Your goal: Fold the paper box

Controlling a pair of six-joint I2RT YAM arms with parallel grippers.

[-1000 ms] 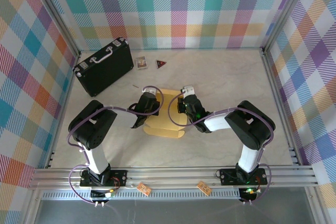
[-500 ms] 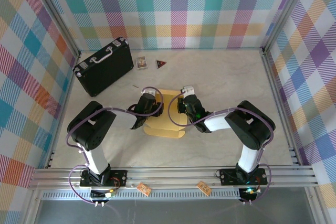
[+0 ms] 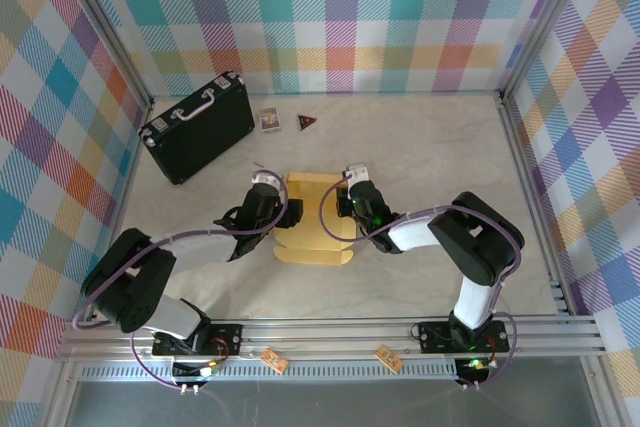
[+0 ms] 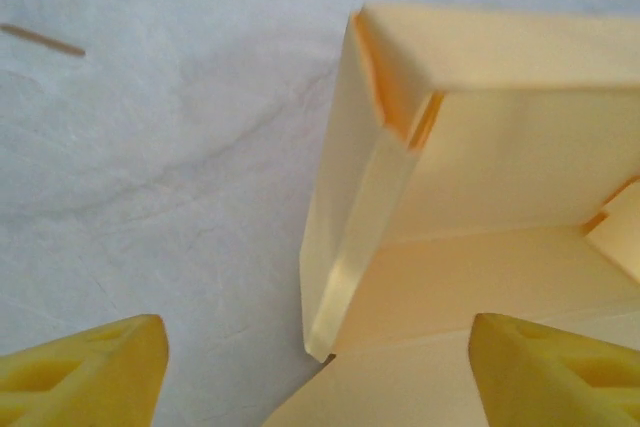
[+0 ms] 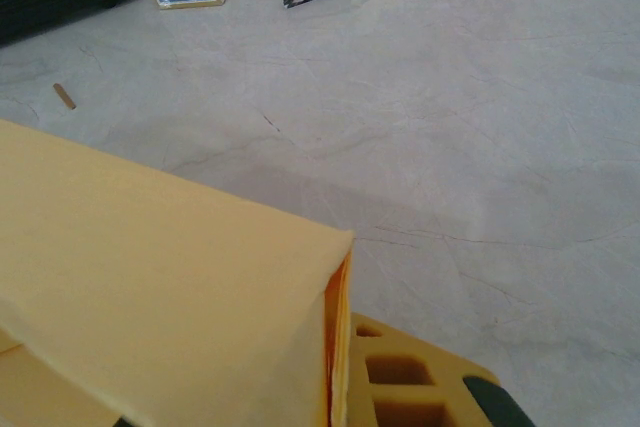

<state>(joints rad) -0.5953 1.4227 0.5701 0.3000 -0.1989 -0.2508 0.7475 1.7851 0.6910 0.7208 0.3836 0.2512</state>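
Observation:
The paper box (image 3: 313,219) is mustard-yellow cardboard, half folded, in the middle of the table with its left and right walls raised. My left gripper (image 3: 281,213) stands open just left of it. In the left wrist view the yellow fingertips (image 4: 92,367) straddle the near end of the box's left wall (image 4: 345,247) without touching it. My right gripper (image 3: 347,209) is shut on the box's right wall. In the right wrist view that wall's double edge (image 5: 335,347) is pressed against the yellow finger (image 5: 405,377).
A black hard case (image 3: 197,125) with a pale handle lies at the back left. A small card pack (image 3: 268,119) and a dark triangular piece (image 3: 307,122) sit behind the box. A thin wooden stick (image 4: 42,39) lies on the table left of the box.
My left gripper has opened and let go of the box's left wall. The left arm has risen a little and drawn back to the left. The right gripper has kept its hold.

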